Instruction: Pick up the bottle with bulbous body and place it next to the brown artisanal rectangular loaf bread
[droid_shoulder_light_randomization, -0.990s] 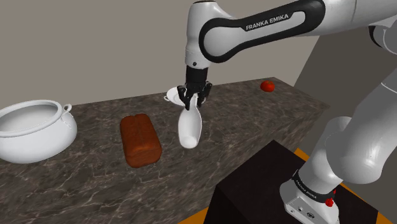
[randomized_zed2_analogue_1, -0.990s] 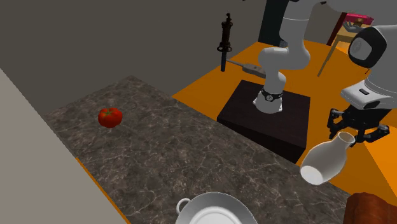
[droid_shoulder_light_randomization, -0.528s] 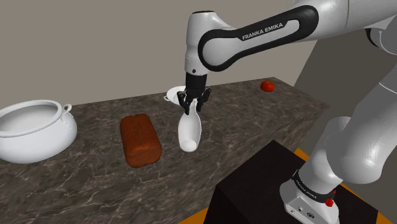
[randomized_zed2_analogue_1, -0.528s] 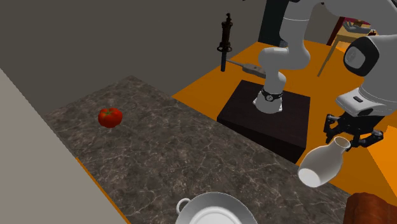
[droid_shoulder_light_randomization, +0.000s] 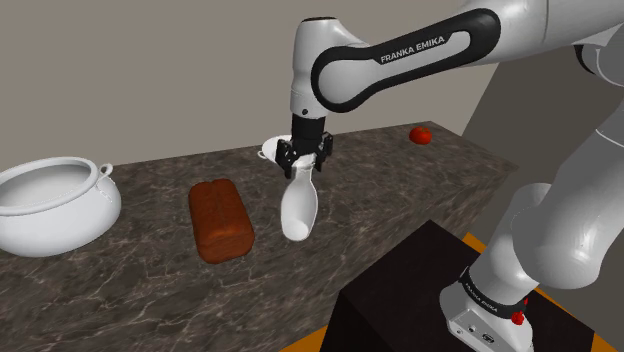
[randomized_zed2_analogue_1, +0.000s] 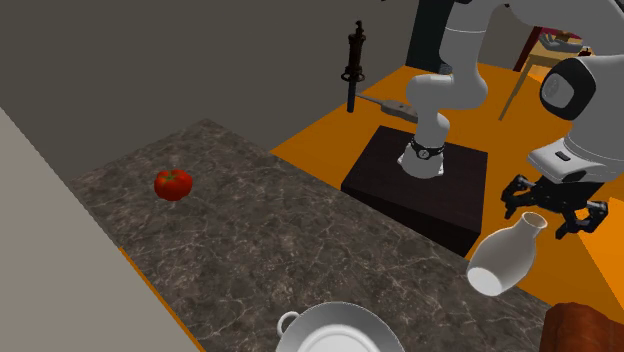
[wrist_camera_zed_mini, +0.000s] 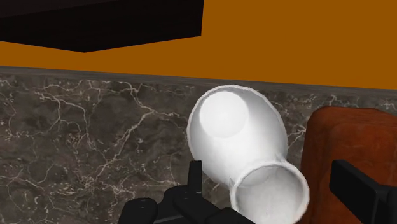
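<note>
We see a glossy white arm (droid_shoulder_light_randomization: 560, 230) of rounded segments with black joint bands, white "FRANKA EMIKA" lettering on 1 band, an all-black 2-finger gripper (droid_shoulder_light_randomization: 305, 162), and a red dot (droid_shoulder_light_randomization: 517, 318) just above the black stand (droid_shoulder_light_randomization: 400, 290).

Dark veined stone desk in a room with an orange floor.
The desk (droid_shoulder_light_randomization: 150, 290) has a dark, marble-like top with pale veins. A plain taupe wall (droid_shoulder_light_randomization: 130, 70) rises directly behind the desk. Flat orange floor (randomized_zed2_analogue_1: 320, 140) spreads out past the desk's front edge. On that floor, well apart from the desk, stands a thin dark post (randomized_zed2_analogue_1: 352, 65).
</note>
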